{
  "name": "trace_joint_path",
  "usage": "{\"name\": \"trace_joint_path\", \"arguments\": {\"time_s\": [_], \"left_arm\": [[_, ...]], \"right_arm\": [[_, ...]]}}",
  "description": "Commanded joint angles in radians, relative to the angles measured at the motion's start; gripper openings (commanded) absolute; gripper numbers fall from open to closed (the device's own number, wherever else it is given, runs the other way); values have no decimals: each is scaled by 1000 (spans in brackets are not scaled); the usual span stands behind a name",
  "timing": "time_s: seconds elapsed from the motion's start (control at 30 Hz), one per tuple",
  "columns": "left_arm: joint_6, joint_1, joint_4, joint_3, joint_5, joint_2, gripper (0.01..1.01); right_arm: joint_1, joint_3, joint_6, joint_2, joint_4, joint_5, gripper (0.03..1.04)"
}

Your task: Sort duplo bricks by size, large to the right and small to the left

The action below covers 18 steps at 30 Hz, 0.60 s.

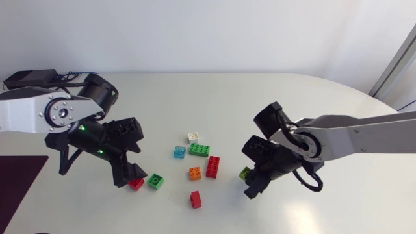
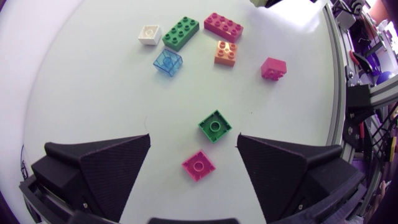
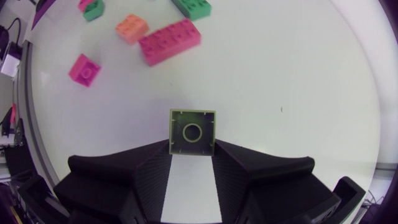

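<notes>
At right of desk (image 1: 325,208), pinching lime brick (image 3: 193,129) by flat sides with right hand (image 3: 191,155); probably light, stiff, slick. Holding left hand (image 2: 193,140) spread.

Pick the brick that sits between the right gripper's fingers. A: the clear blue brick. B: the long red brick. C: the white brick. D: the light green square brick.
D: in the right wrist view the light green square brick is pinched from both sides at the tips of the right gripper, with its hollow underside facing the camera.
</notes>
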Motion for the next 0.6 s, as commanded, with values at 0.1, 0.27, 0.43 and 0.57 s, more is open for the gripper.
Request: {"name": "trace_joint_path", "arguments": {"time_s": [0.1, 0.27, 0.43, 0.57], "left_arm": [[-20, 108, 0, 26, 69, -71, 977], [-15, 177, 0, -21, 84, -133, 977], [2, 246, 0, -49, 110, -172, 977], [4, 260, 0, -66, 120, -175, 977]], "right_arm": [[141, 136, 3, 9, -67, -60, 287], [253, 276, 12, 154, -101, -72, 290], [334, 427, 9, 296, -156, -110, 303], [371, 530, -11, 386, -219, -158, 362]]}}
